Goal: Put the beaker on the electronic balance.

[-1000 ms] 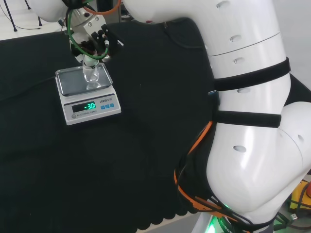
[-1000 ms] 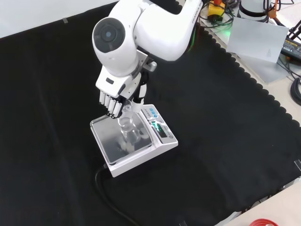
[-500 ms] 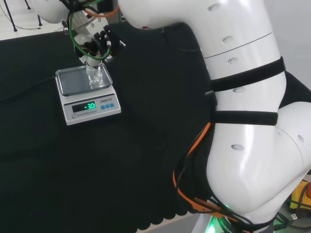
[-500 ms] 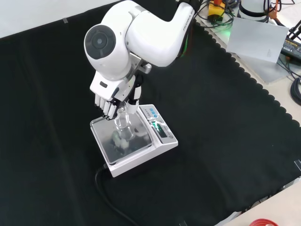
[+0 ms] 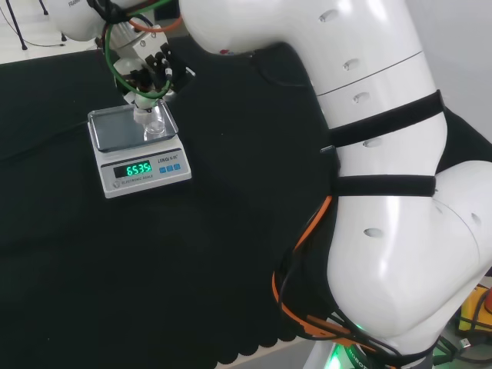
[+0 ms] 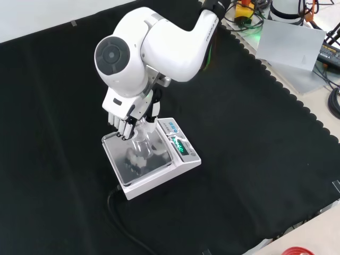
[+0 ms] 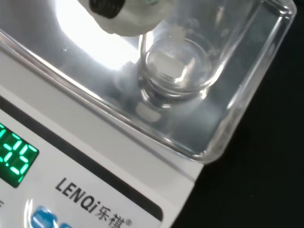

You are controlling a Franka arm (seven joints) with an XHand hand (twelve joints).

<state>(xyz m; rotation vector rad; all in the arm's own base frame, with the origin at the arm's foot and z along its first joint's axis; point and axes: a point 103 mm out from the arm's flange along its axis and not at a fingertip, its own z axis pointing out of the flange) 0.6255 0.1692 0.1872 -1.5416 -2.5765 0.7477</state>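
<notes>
A small clear glass beaker (image 5: 154,124) stands upright on the steel pan of the white electronic balance (image 5: 115,129), toward the pan's right side in the head view. In the front view the beaker (image 6: 139,146) rests on the pan of the balance (image 6: 120,155), under the black and white hand (image 6: 126,113). The hand (image 5: 151,68) reaches down from above, its fingers curled about the beaker's upper part. Close up in the wrist view, the beaker (image 7: 175,71) has its base on the pan of the balance (image 7: 71,61), with a white fingertip (image 7: 126,16) at its rim.
A black cable (image 6: 123,226) runs from the balance toward the cloth's front edge in the front view. The arm's big white links (image 5: 384,154) take up the right of the head view. Grey boxes and wires (image 6: 297,42) lie beyond the cloth's scalloped edge.
The hand has come down a little with the beaker, which now rests on the pan. The balance's green display has changed to a different reading.
</notes>
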